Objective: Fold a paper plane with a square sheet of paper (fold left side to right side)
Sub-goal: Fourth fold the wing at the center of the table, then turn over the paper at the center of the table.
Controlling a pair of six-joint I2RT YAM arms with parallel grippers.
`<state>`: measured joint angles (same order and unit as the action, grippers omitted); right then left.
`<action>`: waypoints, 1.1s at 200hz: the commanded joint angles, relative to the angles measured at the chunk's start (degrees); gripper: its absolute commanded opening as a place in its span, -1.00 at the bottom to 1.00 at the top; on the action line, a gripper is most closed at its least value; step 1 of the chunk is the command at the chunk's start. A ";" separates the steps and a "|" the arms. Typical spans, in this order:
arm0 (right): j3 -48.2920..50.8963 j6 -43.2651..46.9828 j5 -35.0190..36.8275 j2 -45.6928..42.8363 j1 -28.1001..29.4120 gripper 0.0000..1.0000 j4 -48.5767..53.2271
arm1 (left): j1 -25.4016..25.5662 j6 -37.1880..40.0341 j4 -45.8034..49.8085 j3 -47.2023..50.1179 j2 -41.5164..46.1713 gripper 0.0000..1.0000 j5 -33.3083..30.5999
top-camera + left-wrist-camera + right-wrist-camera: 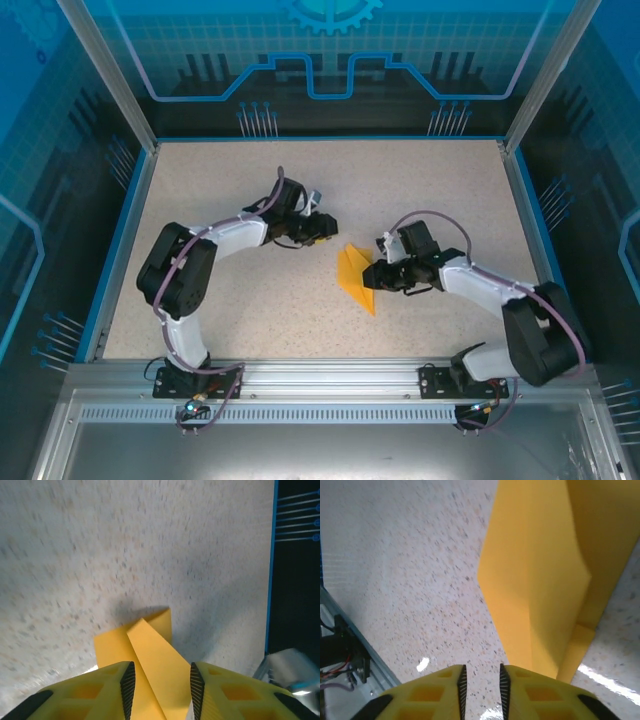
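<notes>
Lying folded between the arms, paper plane rests free: left gripper parted, right gripper nearly closed, empty.

Both arms have white link shells with bulky black joint housings, lilac cables looping outside along each, black base brackets bolted to a silver aluminium rail, and grippers with yellow moulded fingers showing recessed square pockets and black ribbed inner pads.
</notes>
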<state>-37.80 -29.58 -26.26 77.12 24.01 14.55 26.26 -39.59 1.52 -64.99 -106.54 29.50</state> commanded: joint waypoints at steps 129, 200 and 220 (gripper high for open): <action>3.67 0.22 -1.70 -20.17 -6.49 0.58 1.55 | 7.87 -8.97 -9.57 -3.34 -13.17 -0.37 6.76; 8.47 -1.36 -17.15 -18.17 -14.18 0.98 -9.82 | 5.57 -6.15 -9.43 -2.28 -2.11 -1.00 6.80; 9.04 -1.92 -20.84 -16.05 -15.82 0.98 -13.41 | 3.82 -5.94 -9.08 -1.12 3.33 -1.00 7.15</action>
<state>-29.85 -30.92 -39.44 59.07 10.41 7.73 32.49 -47.46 -6.74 -66.94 -112.12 34.98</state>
